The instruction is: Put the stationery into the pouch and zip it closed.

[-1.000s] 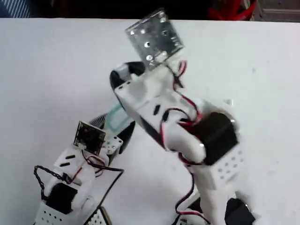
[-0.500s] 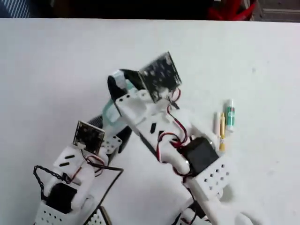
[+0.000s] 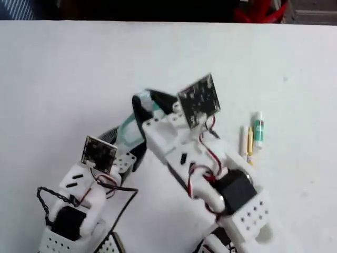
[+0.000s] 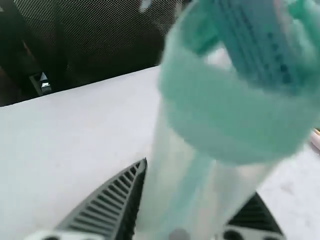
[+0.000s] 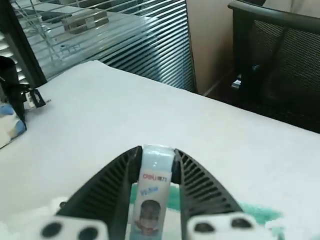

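Two things are being held over the white surface (image 3: 63, 79): the ribbed black left tool (image 4: 199, 180) is clamping the frosted, teal-banded pouch (image 4: 235, 115). The right tool (image 5: 156, 151) beside it is pinching a smooth rectangular block (image 5: 152, 200), its printed face showing from the right wrist. Rightward, three slim sticks (image 3: 249, 142) are lying together.

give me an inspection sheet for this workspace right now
surface: white table
job's things: teal-trimmed pouch gripped; white stationery piece gripped; three loose pieces lying on the table beside the right arm
clutter: nothing seen
grippers: left end effector shut on the pouch; right end effector shut on the white stationery piece, close to the pouch
cables: red and black wires along the right arm; black cable looped by the left arm
surroundings: window blinds, mesh chair
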You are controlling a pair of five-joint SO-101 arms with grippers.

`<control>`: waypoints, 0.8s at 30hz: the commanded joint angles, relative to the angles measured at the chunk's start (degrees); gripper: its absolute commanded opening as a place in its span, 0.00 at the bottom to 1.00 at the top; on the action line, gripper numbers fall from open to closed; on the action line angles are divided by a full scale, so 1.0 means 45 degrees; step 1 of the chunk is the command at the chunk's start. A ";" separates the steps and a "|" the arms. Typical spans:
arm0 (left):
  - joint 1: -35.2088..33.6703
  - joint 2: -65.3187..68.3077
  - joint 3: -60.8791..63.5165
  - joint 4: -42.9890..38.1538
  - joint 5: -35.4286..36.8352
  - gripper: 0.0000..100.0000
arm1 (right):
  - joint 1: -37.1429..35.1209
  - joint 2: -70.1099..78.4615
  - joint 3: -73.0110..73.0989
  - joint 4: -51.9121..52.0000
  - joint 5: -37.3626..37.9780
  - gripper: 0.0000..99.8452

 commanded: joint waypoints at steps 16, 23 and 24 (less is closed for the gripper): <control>0.0322 -0.0147 -0.1934 -0.0215 0.0078 0.03 | -0.0283 0.1260 0.1133 -0.4796 0.0918 0.02; 0.2276 -0.0147 -0.2012 0.0879 0.0098 0.18 | -0.0342 0.1338 0.1153 -0.4366 0.0918 0.02; 0.2276 -0.0147 -0.2090 0.1074 0.0098 0.19 | -0.0322 0.1338 0.1153 -0.4230 0.0918 0.02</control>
